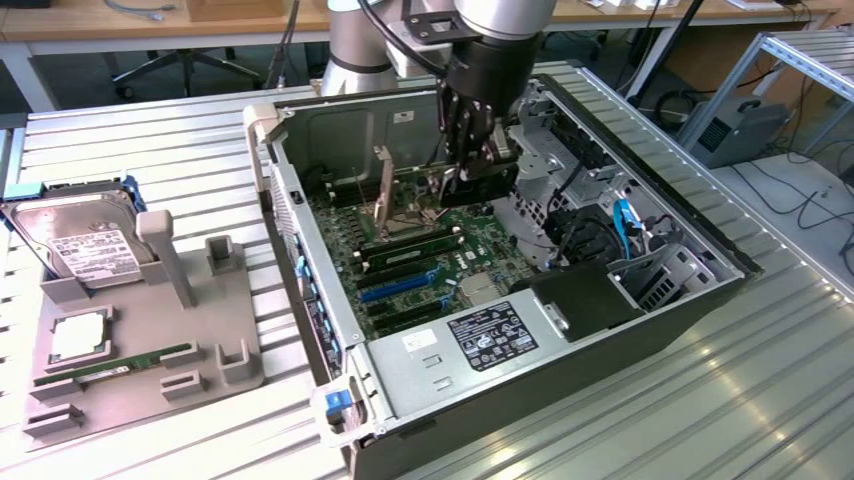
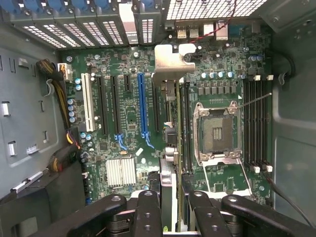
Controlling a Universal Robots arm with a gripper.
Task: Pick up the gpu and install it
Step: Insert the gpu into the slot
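Gripper has its jaws clamped on the gpu, hanging edge-down under them, long axis parallel to the blue slot

The gpu, a thin dark rectangular card with a pale metal bracket strip at one end, stands on edge. It hangs just above the green motherboard.

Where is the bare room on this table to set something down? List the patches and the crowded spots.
Free: the table at the exterior view's lower right, beside the computer case; also the strip past the grey holder, at that view's upper left. Crowded: the holder, with the hard drive, and inside the case, where the gripper holds the graphics card.
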